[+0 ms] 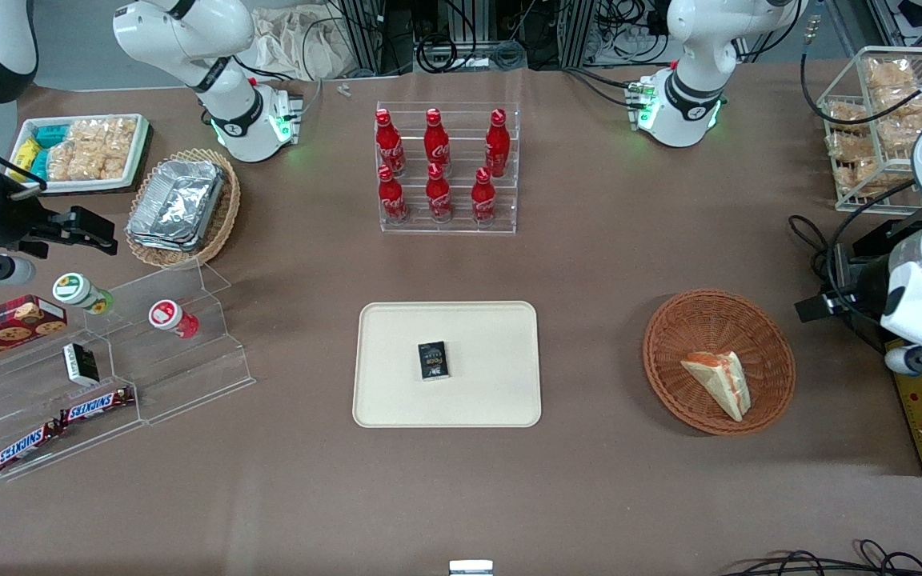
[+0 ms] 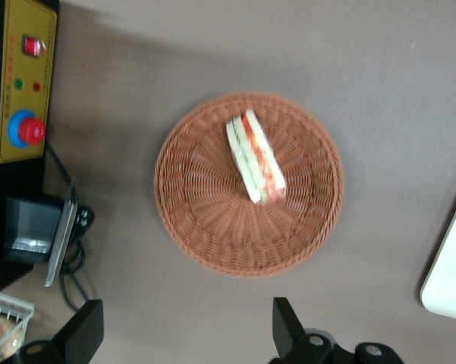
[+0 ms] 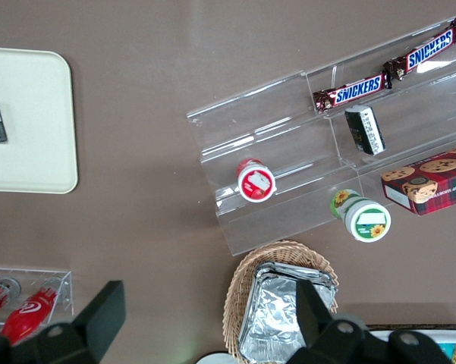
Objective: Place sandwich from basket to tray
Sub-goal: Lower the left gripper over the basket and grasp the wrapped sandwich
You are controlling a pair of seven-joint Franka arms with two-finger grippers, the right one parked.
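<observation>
wicker basket [image 2: 212, 227] holds sandwich [image 2: 255, 158]; tool [image 2: 186, 330] above, spread wide, empty.

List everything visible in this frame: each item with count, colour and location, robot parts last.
sandwich: 1, white bread with red-orange and green filling, in the basket
basket: 1, reddish-brown wicker, toward the working arm's end
tray: 1, cream, mid-table
small packet: 1, black, on the tray
cola bottles: 6, red, in a clear rack farther from the front camera than the tray
foil containers: stack, silver, in a tan basket
Snickers bars: 2, brown, on the clear stepped stand
cookie box: 1, red
wire rack: 1, white, holding snack bags
gripper: 1, black fingers, open, above the table beside the basket
</observation>
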